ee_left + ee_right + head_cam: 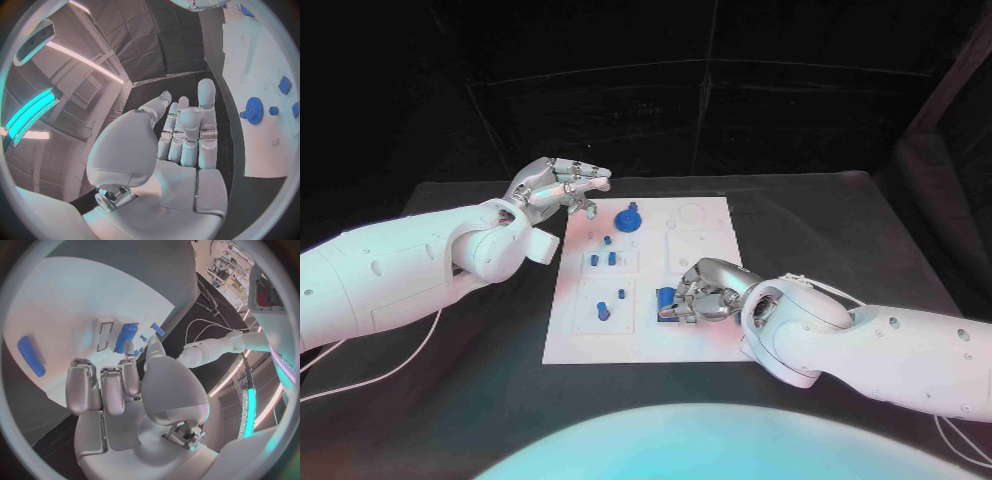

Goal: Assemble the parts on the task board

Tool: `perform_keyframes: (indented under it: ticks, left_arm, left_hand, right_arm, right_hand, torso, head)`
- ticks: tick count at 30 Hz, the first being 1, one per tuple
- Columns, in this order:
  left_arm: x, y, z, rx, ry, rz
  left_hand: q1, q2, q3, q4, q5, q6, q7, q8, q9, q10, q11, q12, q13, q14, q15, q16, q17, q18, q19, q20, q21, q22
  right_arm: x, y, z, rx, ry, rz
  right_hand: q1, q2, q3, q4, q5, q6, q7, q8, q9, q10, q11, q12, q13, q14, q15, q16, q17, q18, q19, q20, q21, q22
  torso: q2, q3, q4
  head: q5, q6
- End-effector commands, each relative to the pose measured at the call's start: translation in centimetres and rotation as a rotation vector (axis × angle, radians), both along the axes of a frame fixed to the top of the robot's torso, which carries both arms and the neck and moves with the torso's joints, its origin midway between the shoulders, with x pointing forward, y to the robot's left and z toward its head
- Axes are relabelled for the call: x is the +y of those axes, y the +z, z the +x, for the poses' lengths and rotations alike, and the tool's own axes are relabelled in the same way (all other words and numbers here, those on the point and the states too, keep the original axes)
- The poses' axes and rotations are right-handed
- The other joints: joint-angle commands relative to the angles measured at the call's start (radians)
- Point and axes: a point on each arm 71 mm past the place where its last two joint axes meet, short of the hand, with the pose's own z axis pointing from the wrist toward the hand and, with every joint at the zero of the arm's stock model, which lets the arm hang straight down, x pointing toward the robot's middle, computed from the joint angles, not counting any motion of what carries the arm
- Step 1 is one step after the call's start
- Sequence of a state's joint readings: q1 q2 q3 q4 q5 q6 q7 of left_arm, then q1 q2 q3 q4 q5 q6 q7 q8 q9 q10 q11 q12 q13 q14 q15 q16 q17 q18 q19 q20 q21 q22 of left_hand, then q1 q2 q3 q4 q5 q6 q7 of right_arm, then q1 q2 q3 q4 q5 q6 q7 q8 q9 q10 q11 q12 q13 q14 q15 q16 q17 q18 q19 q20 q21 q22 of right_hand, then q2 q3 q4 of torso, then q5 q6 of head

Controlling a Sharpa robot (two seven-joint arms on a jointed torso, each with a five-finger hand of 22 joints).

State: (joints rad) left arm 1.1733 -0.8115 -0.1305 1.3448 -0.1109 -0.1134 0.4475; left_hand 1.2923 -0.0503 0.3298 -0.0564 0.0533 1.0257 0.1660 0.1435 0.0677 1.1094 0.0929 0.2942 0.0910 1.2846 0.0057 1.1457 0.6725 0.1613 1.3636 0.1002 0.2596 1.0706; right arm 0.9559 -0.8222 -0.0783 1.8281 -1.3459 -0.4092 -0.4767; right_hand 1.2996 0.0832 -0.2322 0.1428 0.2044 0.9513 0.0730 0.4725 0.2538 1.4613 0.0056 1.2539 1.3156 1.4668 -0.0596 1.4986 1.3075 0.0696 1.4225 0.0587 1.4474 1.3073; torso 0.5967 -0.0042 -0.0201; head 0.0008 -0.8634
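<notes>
The right hand [692, 298] is low over the task board [711, 345], on the robot's side of the plate, fingers curled down around a small blue block [666, 298] at the board's middle column. From the right wrist view the fingers [103, 387] are bent in above the white surface with a blue cylinder-shaped part [125, 337] just beyond their tips, beside a rectangular recess [105, 336]; whether anything is truly pinched, I cannot tell. The left hand [560, 187] hovers off the board's far left corner, fingers loosely apart and carrying nothing, clear in the left wrist view [184, 132]. The blue gear [629, 217] sits at the board's far end, just beside that hand; small blue pegs [602, 258] stand mid-board, another blue piece [602, 311] nearer the robot on the left column. Judging by this, the step is seating the block under the right hand: best to keep the part square to its slot, press straight down, and keep the left hand clear of the gear.
</notes>
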Motion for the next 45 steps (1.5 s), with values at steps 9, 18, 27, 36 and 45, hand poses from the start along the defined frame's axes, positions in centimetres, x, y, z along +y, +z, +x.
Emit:
perform_keyframes:
  ticks: [9,18,27,36,45]
  left_arm:
    - [0.0,0.2,0.0,-0.003,-0.006,-0.009]
    - [0.1,0.2,0.0,-0.005,-0.002,-0.008]
    - [0.4,0.2,0.0,-0.007,0.004,-0.006]
    - [0.4,0.2,0.0,-0.008,0.003,-0.007]
    - [0.3,0.1,0.0,-0.007,0.0,-0.009]
  left_hand:
    - [0.0,0.013,-0.006,0.001,-0.003,-0.001,0.0,0.002,0.0,-0.006,-0.002,0.005,0.002,-0.008,0.002,-0.001,0.0,0.019,-0.001,0.003,-0.006,-0.001]
    - [0.0,0.013,-0.006,0.001,-0.003,-0.001,0.0,0.002,0.0,-0.006,-0.002,0.005,0.002,-0.008,0.002,-0.001,0.0,0.019,-0.001,0.003,-0.006,-0.001]
    - [0.001,0.013,-0.006,0.001,-0.003,-0.001,0.0,0.002,0.0,-0.006,-0.002,0.005,0.002,-0.008,0.002,-0.001,-0.001,0.019,-0.001,0.003,-0.006,-0.001]
    - [0.002,0.014,-0.006,0.001,-0.003,-0.001,0.0,0.002,0.0,-0.006,-0.002,0.006,0.002,-0.008,0.002,-0.001,-0.002,0.019,-0.001,0.003,-0.007,-0.002]
    - [0.002,0.014,-0.006,0.001,-0.003,-0.001,0.0,0.002,0.0,-0.006,-0.002,0.006,0.002,-0.008,0.002,-0.001,-0.002,0.019,-0.001,0.003,-0.007,-0.002]
  right_arm:
    - [-0.3,-0.1,0.3,-0.014,0.003,-0.013]
    - [-2.6,0.8,0.0,-0.055,-0.036,0.028]
    - [-7.5,1.1,-0.2,0.0,-0.116,0.025]
    - [-10.4,0.6,0.1,-0.011,-0.148,-0.152]
    - [-10.5,0.2,0.5,-0.05,-0.15,-0.288]
  right_hand:
    - [0.107,0.079,0.044,-0.048,-0.048,0.003,0.002,-0.022,-0.012,0.002,-0.009,-0.005,0.033,0.074,-0.006,-0.002,0.11,-0.019,0.0,-0.01,-0.005,0.073]
    - [0.093,0.062,0.041,-0.051,-0.036,-0.017,0.016,-0.051,-0.025,0.0,0.001,-0.011,0.032,0.073,0.0,-0.005,0.105,-0.019,-0.002,-0.007,-0.007,0.071]
    - [0.07,0.052,0.041,-0.045,0.004,-0.025,0.033,-0.108,-0.05,-0.029,0.017,-0.087,-0.015,0.062,0.015,-0.029,0.061,-0.008,-0.036,0.009,-0.038,0.029]
    - [0.008,0.009,-0.008,-0.01,0.075,0.018,0.026,-0.119,-0.05,-0.038,0.012,-0.141,-0.049,0.06,0.012,-0.04,0.047,-0.007,-0.037,0.009,-0.043,0.026]
    - [-0.028,-0.017,-0.053,0.027,0.088,0.033,0.017,-0.11,-0.033,-0.032,0.005,-0.144,-0.049,0.062,0.006,-0.04,0.05,-0.009,-0.031,0.003,-0.04,0.032]
  torso:
    - [-0.001,0.0,-0.0018]
    - [-0.003,0.0015,-0.0047]
    - [-0.003,-0.0002,-0.0043]
    - [-0.001,0.0032,-0.0098]
    - [-0.001,0.0016,-0.0031]
  head:
    - [0.004,-0.005]
    - [0.002,-0.002]
    - [-0.009,0.002]
    - [-0.022,0.003]
    - [-0.037,0.003]
